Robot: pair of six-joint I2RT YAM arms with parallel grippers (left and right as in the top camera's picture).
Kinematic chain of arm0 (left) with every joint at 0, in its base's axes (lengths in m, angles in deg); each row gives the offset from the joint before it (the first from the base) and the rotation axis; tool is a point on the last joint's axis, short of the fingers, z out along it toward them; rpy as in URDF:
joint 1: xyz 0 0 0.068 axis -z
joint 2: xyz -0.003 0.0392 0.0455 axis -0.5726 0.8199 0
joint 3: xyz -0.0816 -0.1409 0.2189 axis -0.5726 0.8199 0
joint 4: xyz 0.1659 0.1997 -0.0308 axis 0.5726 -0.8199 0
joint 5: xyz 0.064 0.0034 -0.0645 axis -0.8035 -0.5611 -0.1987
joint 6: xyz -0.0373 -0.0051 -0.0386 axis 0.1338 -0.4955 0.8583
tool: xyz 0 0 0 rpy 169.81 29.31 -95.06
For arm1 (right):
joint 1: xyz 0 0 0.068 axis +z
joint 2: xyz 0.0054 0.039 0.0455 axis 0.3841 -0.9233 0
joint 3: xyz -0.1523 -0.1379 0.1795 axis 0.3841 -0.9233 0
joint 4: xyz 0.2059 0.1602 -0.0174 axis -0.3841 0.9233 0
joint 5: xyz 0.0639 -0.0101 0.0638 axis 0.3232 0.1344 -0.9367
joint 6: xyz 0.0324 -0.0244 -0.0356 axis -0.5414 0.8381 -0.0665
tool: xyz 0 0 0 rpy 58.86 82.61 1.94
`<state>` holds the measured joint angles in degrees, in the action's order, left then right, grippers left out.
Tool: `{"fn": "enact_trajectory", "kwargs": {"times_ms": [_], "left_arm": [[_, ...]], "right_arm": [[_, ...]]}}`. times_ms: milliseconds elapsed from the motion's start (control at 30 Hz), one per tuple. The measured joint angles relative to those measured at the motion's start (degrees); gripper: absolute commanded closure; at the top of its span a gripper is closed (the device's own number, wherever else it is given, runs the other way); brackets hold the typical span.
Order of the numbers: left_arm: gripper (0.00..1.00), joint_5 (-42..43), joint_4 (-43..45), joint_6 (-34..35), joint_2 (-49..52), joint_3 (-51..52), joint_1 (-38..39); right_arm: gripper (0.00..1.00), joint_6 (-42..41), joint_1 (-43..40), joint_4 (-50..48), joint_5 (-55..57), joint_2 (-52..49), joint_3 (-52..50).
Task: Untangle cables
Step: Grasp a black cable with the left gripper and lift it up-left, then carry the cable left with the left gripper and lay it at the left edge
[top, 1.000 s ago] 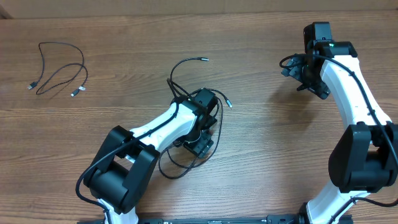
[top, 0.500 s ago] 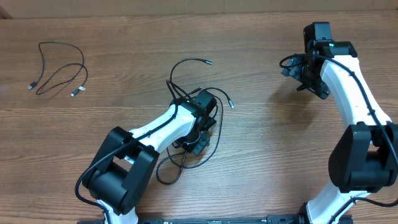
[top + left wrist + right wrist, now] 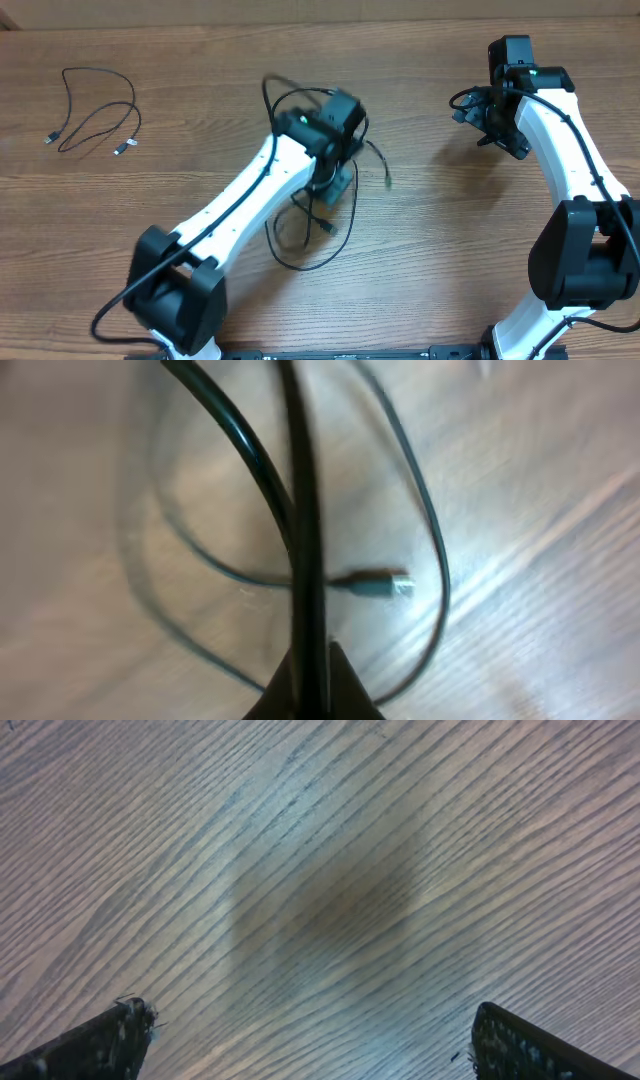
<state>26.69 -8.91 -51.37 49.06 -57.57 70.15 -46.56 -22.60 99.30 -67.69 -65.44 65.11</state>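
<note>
Between left jaws, tangled cables (image 3: 301, 510)

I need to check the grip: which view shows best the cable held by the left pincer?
The left wrist view: the cable rises straight from the shut left pincer. Overhead, the arm covers the grip; only loose loops show. The right wrist view shows none of it.

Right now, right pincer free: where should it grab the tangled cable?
Likely the stretch just behind the plug end, from above on the right: it sticks out clear of the tangle, while the left pincer is shut on the cable mid-bundle.
</note>
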Motion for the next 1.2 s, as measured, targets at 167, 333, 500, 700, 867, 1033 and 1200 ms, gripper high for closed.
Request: {"fn": "enact_trajectory", "kwargs": {"times_ms": [167,333,500,700,867,1033,1200], "left_arm": [[0.96,-7.17,-0.5,-0.02,-2.58,-11.04,0.0],[0.96,-18.01,3.48,0.0,-4.09,-18.43,0.0],[0.96,-31.87,10.93,-0.02,-4.33,-19.69,-0.17],[0.96,-43.41,16.06,-0.04,-4.33,-19.69,-4.22],[0.96,-45.92,16.15,-0.02,-4.33,-19.69,-11.58],[0.96,-46.05,15.98,-0.02,-4.33,-19.69,-18.47],[0.96,-42.27,15.43,-0.02,-4.33,-19.69,-28.11]], "right_arm": [[0.0,0.0,0.02,0.0,0.0,0.0,0.0],[0.0,0.0,0.02,0.0,0.0,0.0,0.0],[0.0,-0.02,0.0,0.0,0.0,0.0,0.0],[0.0,0.0,0.02,0.0,0.0,0.0,0.0],[0.0,0.04,0.02,-0.04,0.0,0.0,0.0],[0.0,-0.02,0.0,-0.02,0.0,0.0,0.0],[0.0,0.0,0.0,0.0,0.0,0.0,0.0]]}}
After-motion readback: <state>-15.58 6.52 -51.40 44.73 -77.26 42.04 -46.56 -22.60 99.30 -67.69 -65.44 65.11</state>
